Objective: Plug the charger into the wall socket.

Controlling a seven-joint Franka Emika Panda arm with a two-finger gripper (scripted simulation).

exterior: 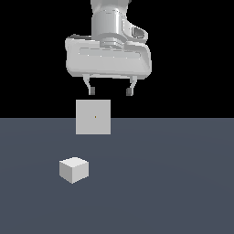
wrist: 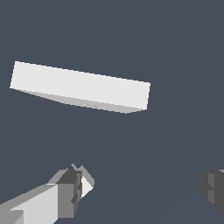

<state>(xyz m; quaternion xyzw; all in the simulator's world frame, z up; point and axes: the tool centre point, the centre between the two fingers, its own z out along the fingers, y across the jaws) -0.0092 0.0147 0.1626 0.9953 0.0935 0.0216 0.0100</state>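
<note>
A: Starting from the exterior view's left, what comes first?

B: The charger, a small pale cube resting on the grey table, one corner turned toward the camera. Bare surface lies all round it, and it touches nothing.

A: And the socket?

B: Just to the right of it and farther back: the socket stands upright, a flat square panel with a tiny dark dot at its centre. Its lower edge hangs above the table; its upper part shows against the black background. It is well apart from the charger.

A: Where is the tool?

B: The tool hangs above the socket's top edge, its fingers spread wide with nothing between them. A clear gap separates the fingertips from the panel's top edge.

A: What does the wrist view add?

B: The socket seen from above as a long slab, its edges free, with both fingers wide apart. The charger is only partly in that view.
</note>
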